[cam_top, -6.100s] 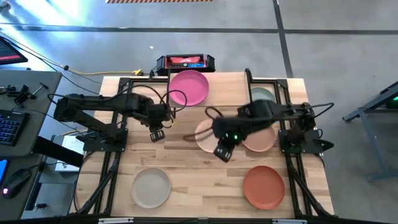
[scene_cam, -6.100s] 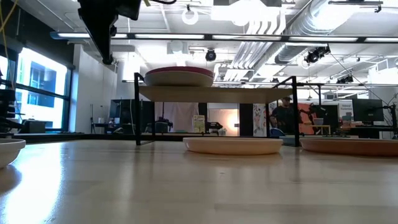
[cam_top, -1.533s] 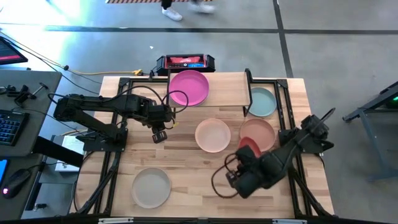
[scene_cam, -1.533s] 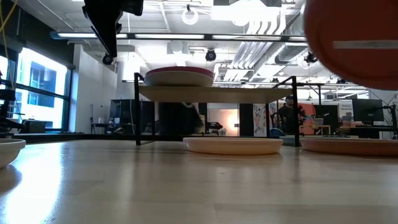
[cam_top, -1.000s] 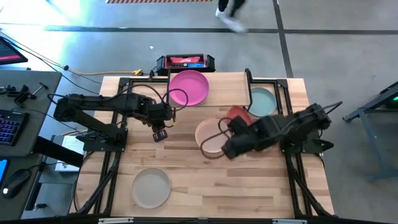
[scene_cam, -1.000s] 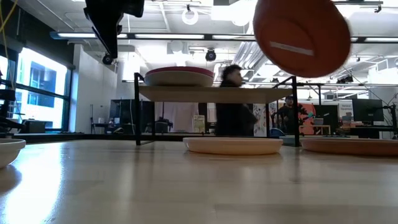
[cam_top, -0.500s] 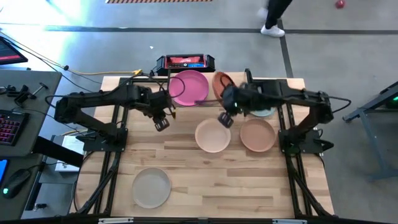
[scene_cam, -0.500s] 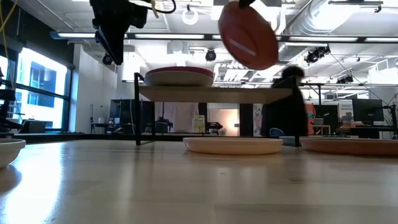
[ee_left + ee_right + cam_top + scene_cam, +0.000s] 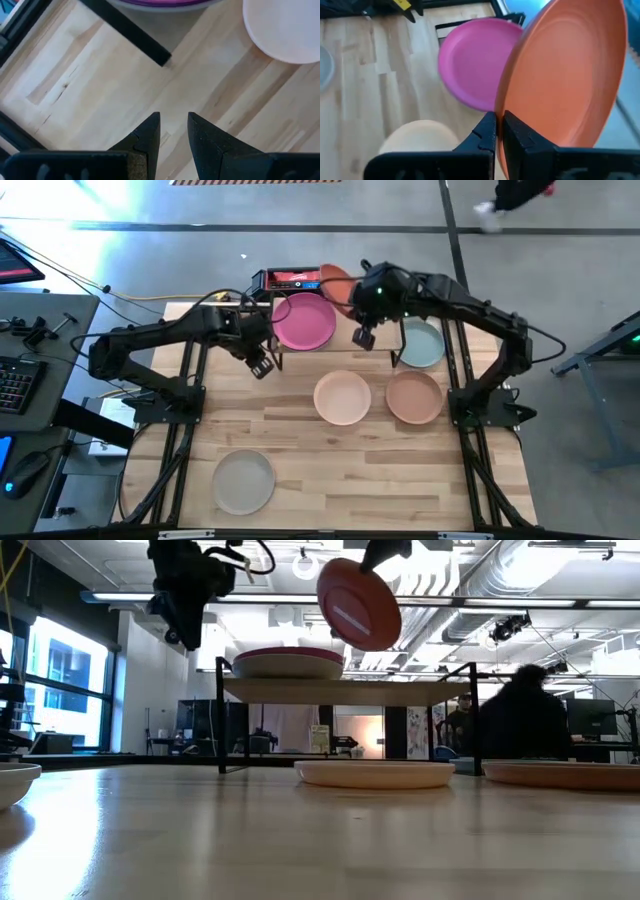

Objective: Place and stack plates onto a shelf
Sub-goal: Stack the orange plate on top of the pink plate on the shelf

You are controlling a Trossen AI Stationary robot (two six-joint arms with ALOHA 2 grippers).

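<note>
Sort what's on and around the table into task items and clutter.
Task items: terracotta plate held tilted in the right gripper; pink plate on the shelf; teal plate, peach plate, tan plate, grey plate.

Clutter: red-and-black box, keyboard.

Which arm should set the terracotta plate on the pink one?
Right. The right gripper already pinches the terracotta plate, tilted, above the shelf beside the pink plate. The left gripper is empty.
</note>
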